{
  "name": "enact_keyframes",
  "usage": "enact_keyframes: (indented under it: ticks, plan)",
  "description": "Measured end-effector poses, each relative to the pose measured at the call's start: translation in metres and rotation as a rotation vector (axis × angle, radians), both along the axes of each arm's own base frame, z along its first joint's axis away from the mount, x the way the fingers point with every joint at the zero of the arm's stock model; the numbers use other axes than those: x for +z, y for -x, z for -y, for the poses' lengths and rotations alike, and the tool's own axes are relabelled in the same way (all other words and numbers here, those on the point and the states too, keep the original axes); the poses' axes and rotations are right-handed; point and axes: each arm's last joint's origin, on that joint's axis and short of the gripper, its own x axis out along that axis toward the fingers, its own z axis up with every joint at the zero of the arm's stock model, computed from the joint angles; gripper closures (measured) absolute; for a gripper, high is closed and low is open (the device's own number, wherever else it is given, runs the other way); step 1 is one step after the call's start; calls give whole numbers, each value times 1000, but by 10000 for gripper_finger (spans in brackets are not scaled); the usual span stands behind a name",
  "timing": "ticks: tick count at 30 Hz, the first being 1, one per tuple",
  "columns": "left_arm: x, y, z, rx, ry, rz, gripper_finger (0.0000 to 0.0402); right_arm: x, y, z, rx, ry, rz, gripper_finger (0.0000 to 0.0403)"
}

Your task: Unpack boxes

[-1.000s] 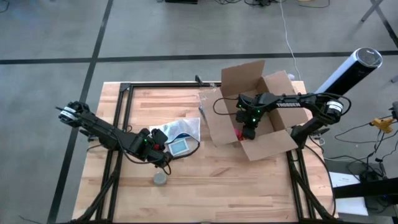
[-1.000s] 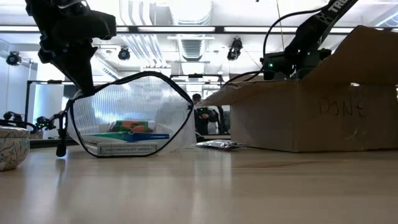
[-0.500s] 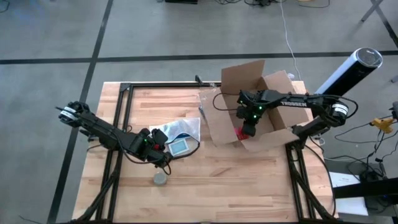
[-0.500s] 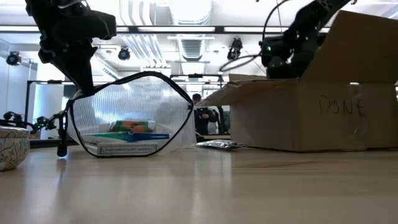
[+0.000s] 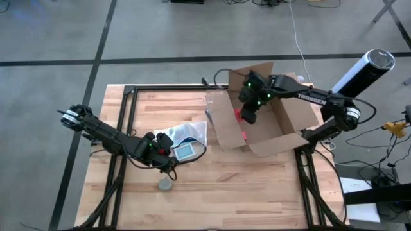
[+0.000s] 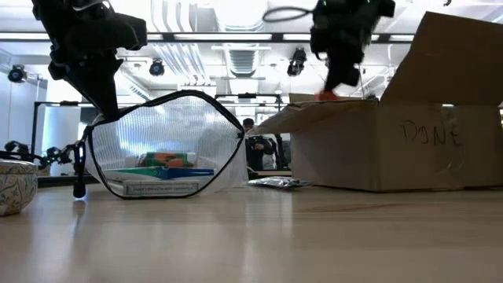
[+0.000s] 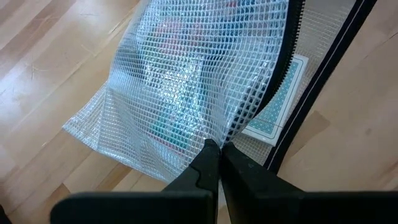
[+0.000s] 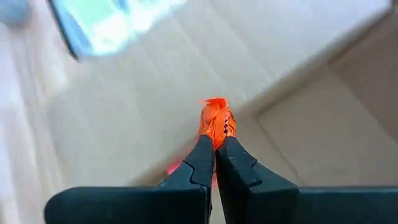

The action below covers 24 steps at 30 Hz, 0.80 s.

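Observation:
The brown cardboard box (image 5: 276,122) stands open at the table's far right, its flaps up. My right gripper (image 5: 247,117) hangs above the box's left part, shut on a small red-orange item (image 8: 216,115), which also shows just over the box's rim in the low view (image 6: 326,96). A translucent mesh zip pouch (image 5: 183,138) lies left of the box with a card pack inside (image 7: 273,115). My left gripper (image 5: 168,154) is shut on the pouch's mouth, which stands open as an arch (image 6: 165,141). My left gripper pinches the pouch's mesh wall at its open rim, right by the black zipper (image 7: 231,127), between its two fingertips. The fingers slant down from above. The rim is held up while the pouch's bottom rests on the table. My right gripper pinches the red-orange item's upper end between its two fingertips, slanting down from above. The item sticks out beyond the fingertips. It is lifted clear of the box's floor.
A small patterned bowl (image 5: 166,184) sits near the front edge, by the left arm (image 6: 14,187). A silvery packet (image 6: 273,182) lies between pouch and box. Bare wood lies across the table's front and middle. A black frame (image 5: 128,93) runs along the table's far and left sides.
My right gripper has risen out of the box and drifted toward the table's far left, tipping less steeply, with the red-orange item held shut between its fingers. The item has come up from the box's floor to above its rim.

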Motion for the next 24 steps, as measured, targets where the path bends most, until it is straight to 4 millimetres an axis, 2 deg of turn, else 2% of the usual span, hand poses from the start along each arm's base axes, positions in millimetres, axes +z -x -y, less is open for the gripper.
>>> enact_keyframes:
  ticks: [6,15,24]
  plan:
    - [0,0,0,1,-5,2,402,13,-15,-13,25,-88,131,403]
    - [4,2,-1,3,-3,20,402,20,-42,-47,111,-149,259,403]
    - [11,6,-3,27,20,63,402,4,-85,-71,182,-193,348,403]
